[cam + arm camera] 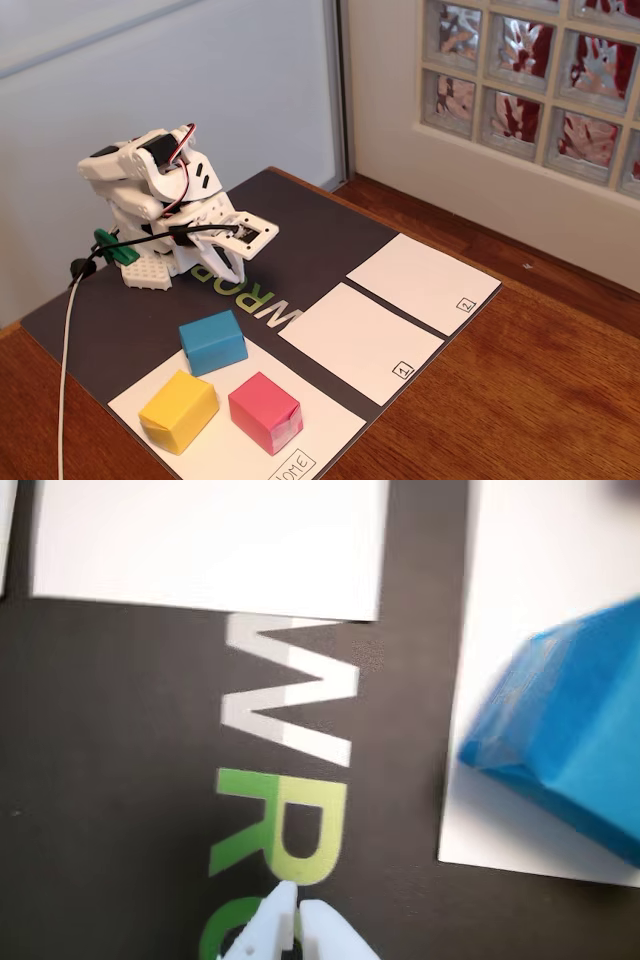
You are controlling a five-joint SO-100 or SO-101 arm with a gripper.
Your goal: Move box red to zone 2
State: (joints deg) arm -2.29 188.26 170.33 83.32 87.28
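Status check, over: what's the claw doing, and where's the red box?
Gripper shut, empty, over the mat lettering. Red box on home sheet, untouched. Blue box sits between them.

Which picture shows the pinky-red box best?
The fixed view shows it best. There the pinky-red box sits whole and sharp on the white HOME sheet, beside the yellow box and near the blue box. The wrist view does not show it at all, only part of the blue box and the mat's letters.

Three paper boxes: one red box (265, 412), one blue box (213, 342), one yellow box (178, 411). Three white zones (360, 341) lie on one dark mat (100, 340).
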